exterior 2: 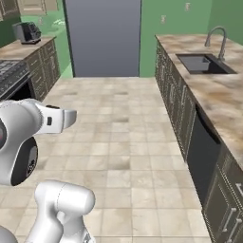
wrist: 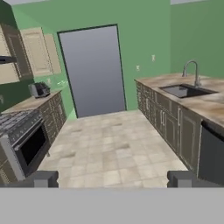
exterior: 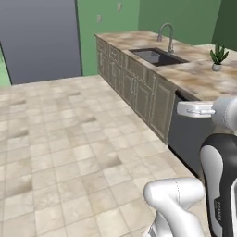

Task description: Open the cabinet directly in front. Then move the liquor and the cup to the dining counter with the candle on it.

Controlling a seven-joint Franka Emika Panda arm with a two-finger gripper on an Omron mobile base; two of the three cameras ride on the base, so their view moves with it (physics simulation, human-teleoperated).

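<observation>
Beige floor tiles (wrist: 109, 144) spread out nearest, mottled with darker patches, running between two rows of low cabinets in a green-walled kitchen. At the bottom of the hand view the two dark fingers (wrist: 43, 178) stand as wide apart as they go — nothing between them, gripper (wrist: 113, 179) empty and pointing down the aisle. To the right a black dishwasher front (wrist: 212, 155) sits under a marble worktop (wrist: 210, 105), which carries a dark sink (wrist: 183, 91) with a curved silver tap (wrist: 192, 72); a small potted plant (exterior: 217, 58) stands on that worktop in the left base view. To the left a stove with an oven door (wrist: 28, 146) comes first, then a toaster (wrist: 39, 89) on a further worktop. Above it hang beige wall cabinet (wrist: 37, 50) doors, shut — well apart from the gripper. Farthest, a plain grey panel (wrist: 94, 70) fills the end wall, with pale wall sockets (wrist: 153, 57) beside it. No writing is readable anywhere except "FRANKA" on the robot's arm.
</observation>
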